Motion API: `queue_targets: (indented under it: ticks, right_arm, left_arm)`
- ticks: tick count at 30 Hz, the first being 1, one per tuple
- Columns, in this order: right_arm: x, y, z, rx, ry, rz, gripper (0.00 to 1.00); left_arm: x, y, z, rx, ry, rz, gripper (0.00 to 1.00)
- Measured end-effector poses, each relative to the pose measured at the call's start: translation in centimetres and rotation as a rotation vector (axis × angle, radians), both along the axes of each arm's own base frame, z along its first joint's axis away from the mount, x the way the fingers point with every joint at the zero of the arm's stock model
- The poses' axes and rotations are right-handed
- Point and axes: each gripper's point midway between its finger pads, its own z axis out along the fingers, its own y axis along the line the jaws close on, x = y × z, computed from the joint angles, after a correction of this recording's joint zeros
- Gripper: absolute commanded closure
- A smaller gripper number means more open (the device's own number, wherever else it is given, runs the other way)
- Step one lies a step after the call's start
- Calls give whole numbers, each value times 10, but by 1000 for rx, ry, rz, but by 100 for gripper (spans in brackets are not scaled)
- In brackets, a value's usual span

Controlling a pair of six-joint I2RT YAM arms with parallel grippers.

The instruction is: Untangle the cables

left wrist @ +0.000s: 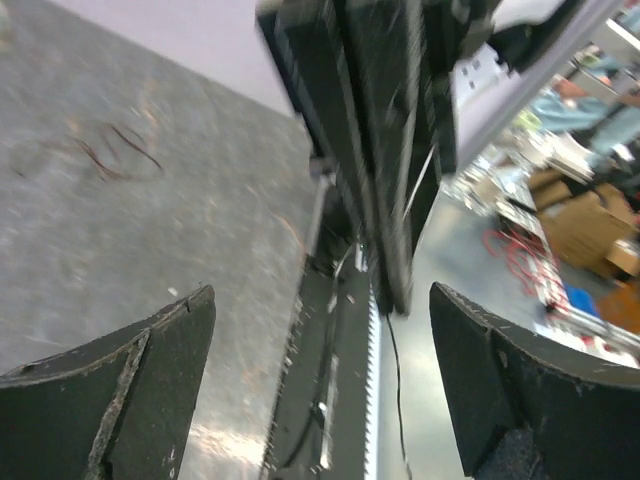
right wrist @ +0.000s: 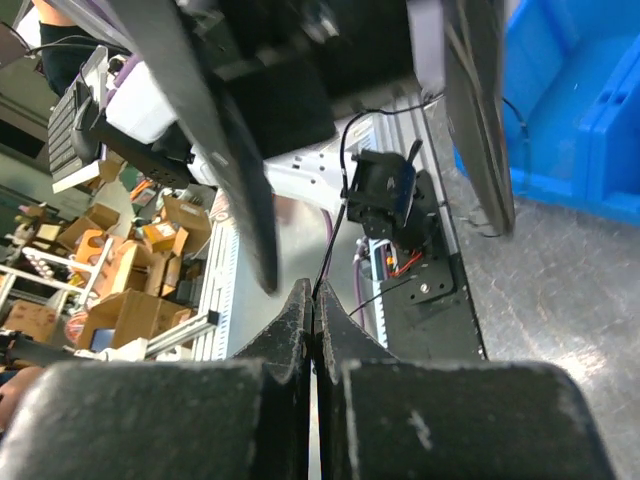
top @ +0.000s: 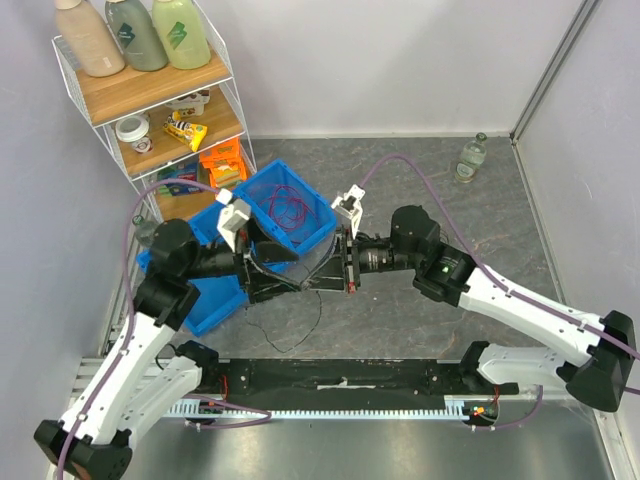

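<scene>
Left arm [top: 150,350] and right arm [top: 520,305] meet tip to tip mid-table, beside blue bin [top: 258,190] holding red and purple cables [top: 290,205]. Left gripper [left wrist: 322,295] spread wide, straddling right gripper [right wrist: 313,300], which is pinched on one black cable [right wrist: 332,245]. Cable hangs straight down between left fingers, nearer the one at view's right; left looks best placed for second grab

A loopy tangle of hair-thin red and magenta wires [top: 290,205] lay inside the blue plastic bin [top: 258,180]; one thin black wire [right wrist: 322,278] hung pinched in the right claw [right wrist: 314,300].
</scene>
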Motion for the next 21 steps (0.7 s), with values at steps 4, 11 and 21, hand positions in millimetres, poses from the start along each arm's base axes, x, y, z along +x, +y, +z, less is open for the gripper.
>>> queue_targets:
  ticks: [4,11,21]
  right_arm:
    - [6,-1,20,29,-58,-41,100]
    - [32,8,33,31,-60,-156,100]
    - [59,24,25,12,23,-299,99]
  left_arm:
    - [-19,-7,-30,34,91,-126,2]
    - [-45,-18,-29,42,76,-183,2]
    - [2,-30,-62,148,136,144,69]
